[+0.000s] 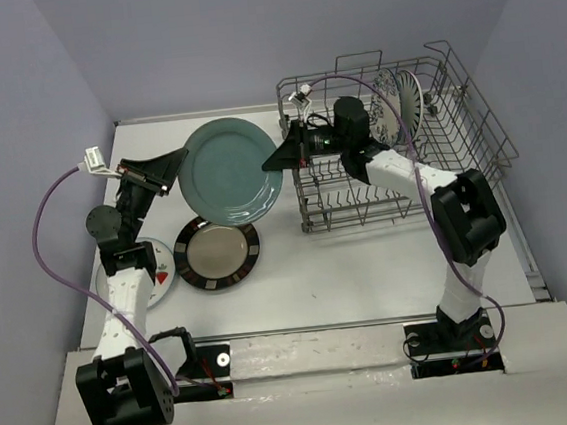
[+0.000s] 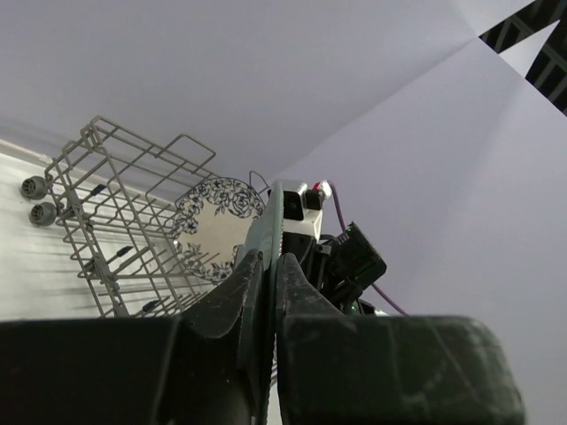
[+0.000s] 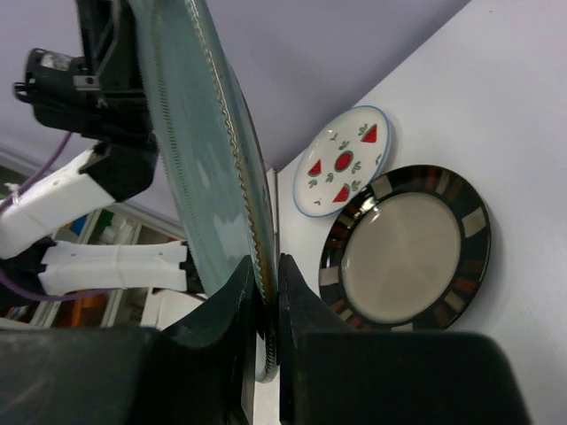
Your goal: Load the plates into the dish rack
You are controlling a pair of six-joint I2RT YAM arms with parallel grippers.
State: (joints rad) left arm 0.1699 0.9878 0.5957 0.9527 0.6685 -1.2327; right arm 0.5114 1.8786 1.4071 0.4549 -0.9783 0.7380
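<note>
Upper centre of the top view: teal plate (image 1: 229, 172) is off the bench (image 1: 350, 276), face roughly toward the overhead camera, just left of the dish rack (image 1: 456, 126). It is held from both sides. The left tool (image 1: 167, 178) is pinched on its left rim and the right tool (image 1: 276, 160) is pinched on its right rim. Left wrist view confirms this: the tool's (image 2: 266, 266) fingers are pressed together on the plate's edge (image 2: 270, 221), seen edge-on, with the rack (image 2: 115, 221) at left of frame. Right wrist view shows the same: the tool (image 3: 268, 274) is clamped on the plate's scalloped rim (image 3: 195, 159), no gap visible. A blue-floral plate (image 1: 398, 101) already stands upright in the rack's upper-right part; the left wrist view shows it (image 2: 213, 221) too. Two plates lie flat on the bench at lower left of the top view. One is a dark-rimmed cream plate (image 1: 217, 252), its top edge overlapped in view by the teal plate. The other is a white plate with watermelon marks (image 1: 158, 270), left of it and partly hidden by the left arm. In the right wrist view the two ( (image 3: 407, 248), (image 3: 344, 164)) sit just beside each other; whether their rims touch, cannot tell.
</note>
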